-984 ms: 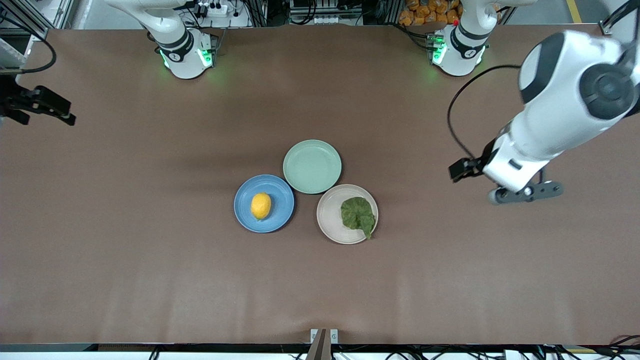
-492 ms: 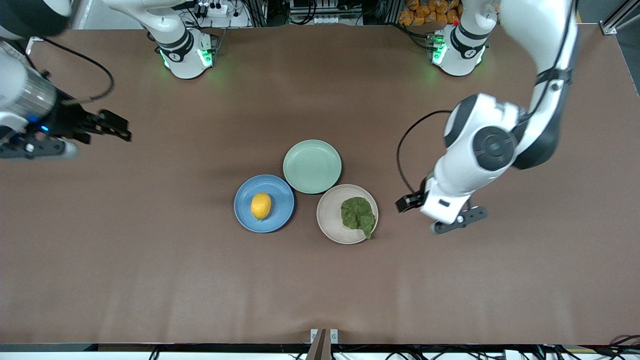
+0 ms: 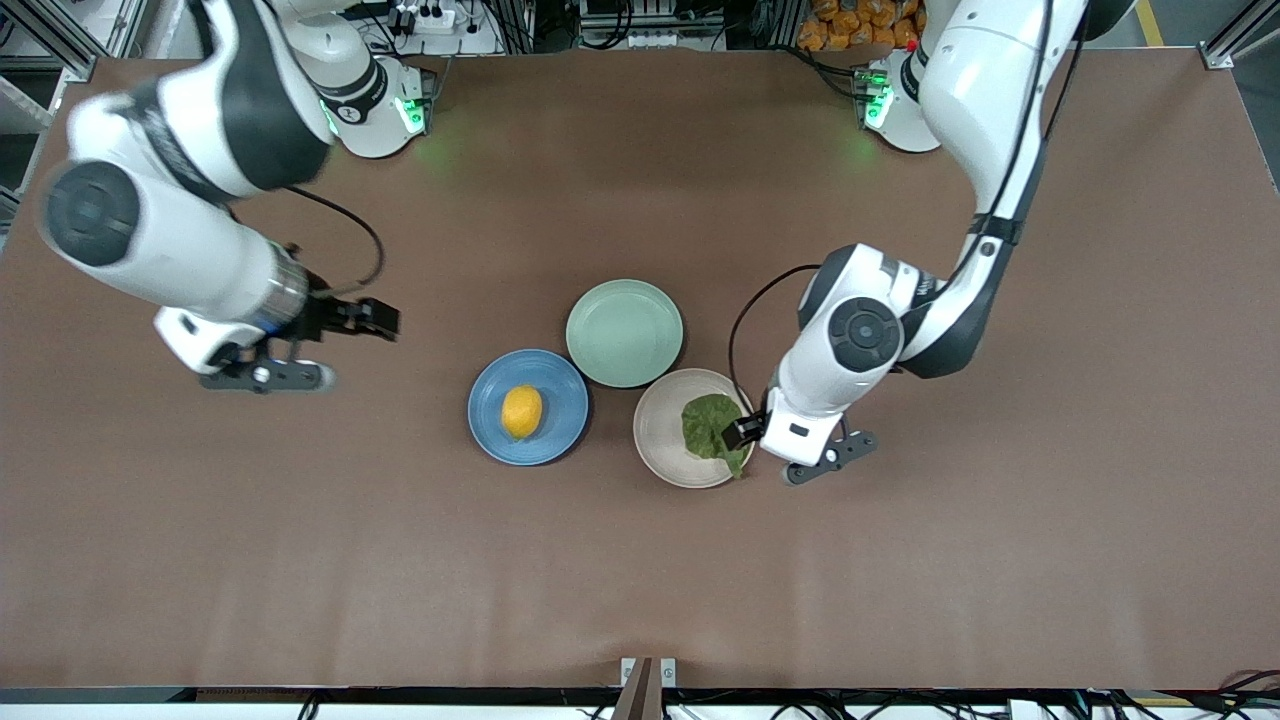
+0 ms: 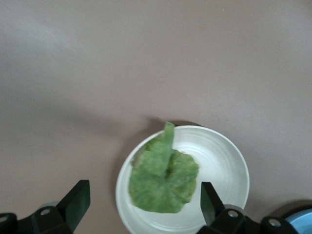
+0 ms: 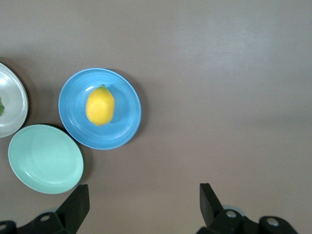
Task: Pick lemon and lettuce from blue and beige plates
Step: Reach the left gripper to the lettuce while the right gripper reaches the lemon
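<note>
The lemon [image 3: 521, 411] lies on the blue plate [image 3: 562, 385]. The lettuce [image 3: 710, 427] lies flat on the beige plate [image 3: 658, 432], on the side toward the left arm's end. My left gripper [image 3: 746, 432] is open and empty, over that plate's edge by the leaf. In the left wrist view the lettuce [image 4: 163, 179] on the beige plate [image 4: 229, 161] sits between the open fingers [image 4: 77, 203]. My right gripper [image 3: 372, 320] is open and empty over bare table, toward the right arm's end from the blue plate. The right wrist view shows the lemon [image 5: 100, 105] on the blue plate [image 5: 127, 126].
An empty mint-green plate [image 3: 624, 332] touches both other plates, farther from the front camera. It also shows in the right wrist view [image 5: 46, 158]. The brown table [image 3: 640, 560] lies bare around the three plates.
Both arms have swung in from the table's ends toward the plates. My left gripper has come over the beige plate's edge. My right gripper has come closer to the blue plate.
</note>
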